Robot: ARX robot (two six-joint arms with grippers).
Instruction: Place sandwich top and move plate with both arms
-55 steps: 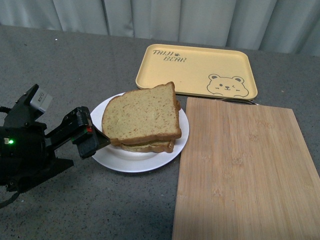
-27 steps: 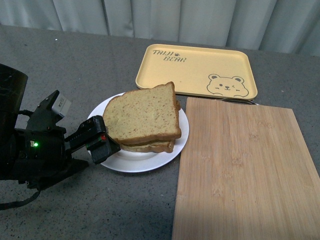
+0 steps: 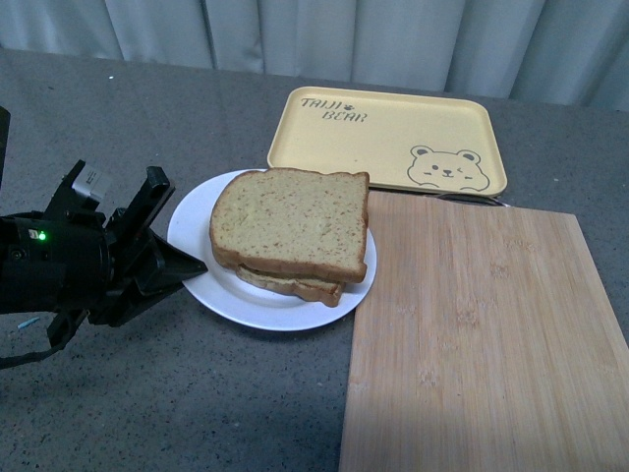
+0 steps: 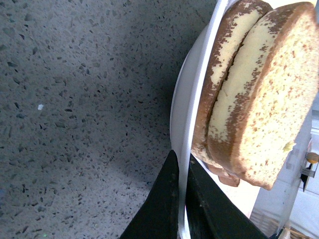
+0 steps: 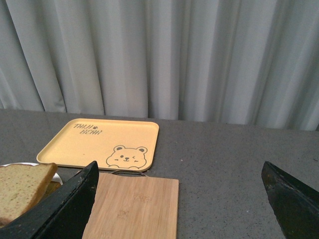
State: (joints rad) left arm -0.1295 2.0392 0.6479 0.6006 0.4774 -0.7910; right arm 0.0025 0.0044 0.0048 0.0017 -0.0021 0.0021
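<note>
The left gripper [image 3: 190,265] is pinching the near-left rim of the plate [image 3: 197,211], jaws narrowed onto it, while the sandwich top [image 3: 290,221] is lying on that plate over the lower slice [image 3: 295,285], and the right gripper [image 5: 179,169] is hanging wide open well apart from the plate.

Front cam looks down fwd; L wrist v. close on plate [image 4: 182,124]; R wrist farther, shares tray [image 5: 94,142].

1. Bare bench [image 3: 197,393] lies open between the plate [image 3: 201,290] and the near edge.
2. Cutting board [image 3: 472,324] crowds the plate's right rim; yellow tray [image 3: 383,138] stands just behind.
3. Left gripper [image 4: 182,162] clamps the left rim.
</note>
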